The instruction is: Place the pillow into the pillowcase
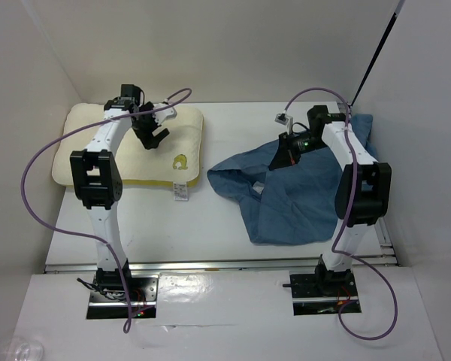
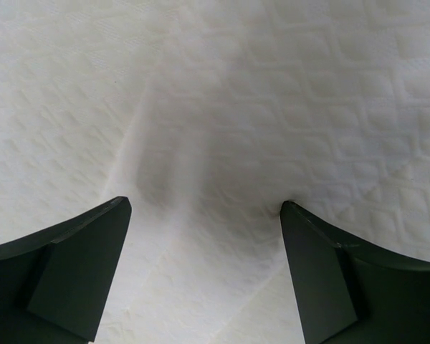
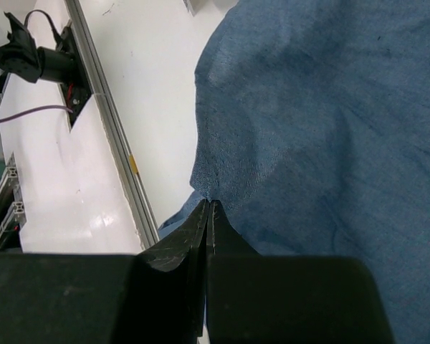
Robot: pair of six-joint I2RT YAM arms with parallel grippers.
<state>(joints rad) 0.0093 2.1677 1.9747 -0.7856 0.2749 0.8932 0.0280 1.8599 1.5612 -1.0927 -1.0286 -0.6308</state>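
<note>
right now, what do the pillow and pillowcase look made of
The pillow: soft cream quilted textile, matte, going by its embossed diamond pattern. The pillowcase: thin blue woven cloth, perhaps cotton, matte, with fine weave and loose wrinkles.

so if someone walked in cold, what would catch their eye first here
The crumpled dusty-blue pillowcase on the right of the white table stands out first, with the right gripper shut on a pucker of its fabric. Next comes the cream pillow at the far left, where the left gripper is wide open right at its quilted surface.
</note>
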